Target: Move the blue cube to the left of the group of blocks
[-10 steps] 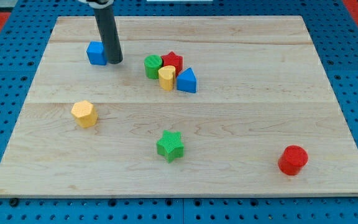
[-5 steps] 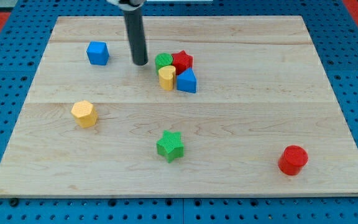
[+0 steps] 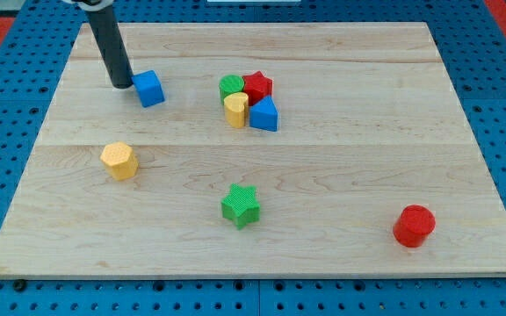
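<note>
The blue cube (image 3: 149, 89) sits on the wooden board (image 3: 323, 175) at the upper left, turned slightly. My tip (image 3: 121, 84) stands just to its left, about touching it. The group of blocks lies to the cube's right with a gap between: a green cylinder (image 3: 231, 87), a red star (image 3: 257, 85), a yellow block (image 3: 235, 111) and a blue triangular block (image 3: 264, 114), all packed together.
A yellow hexagonal block (image 3: 119, 161) lies at the left middle. A green star (image 3: 241, 205) lies at the lower middle. A red cylinder (image 3: 413, 226) lies at the lower right. Blue pegboard surrounds the board.
My tip went from the cube's right side over to the group, nudging the green cylinder right, then swung to the cube's left. The blue cube has shifted right and down a little.
</note>
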You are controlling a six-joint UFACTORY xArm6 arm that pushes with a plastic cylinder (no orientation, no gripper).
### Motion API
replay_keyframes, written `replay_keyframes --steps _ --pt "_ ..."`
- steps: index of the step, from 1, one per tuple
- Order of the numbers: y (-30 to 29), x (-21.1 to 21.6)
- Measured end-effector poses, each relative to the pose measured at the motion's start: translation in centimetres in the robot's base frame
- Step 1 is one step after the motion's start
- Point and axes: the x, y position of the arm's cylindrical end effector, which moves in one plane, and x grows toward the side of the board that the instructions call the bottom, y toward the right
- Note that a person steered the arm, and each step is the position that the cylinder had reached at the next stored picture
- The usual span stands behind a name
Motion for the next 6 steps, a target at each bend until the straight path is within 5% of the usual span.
replay_keyframes --steps 3,5,6 --pt "5.3 3.0" --pt "3.1 6.9" --pt "11.9 9.7"
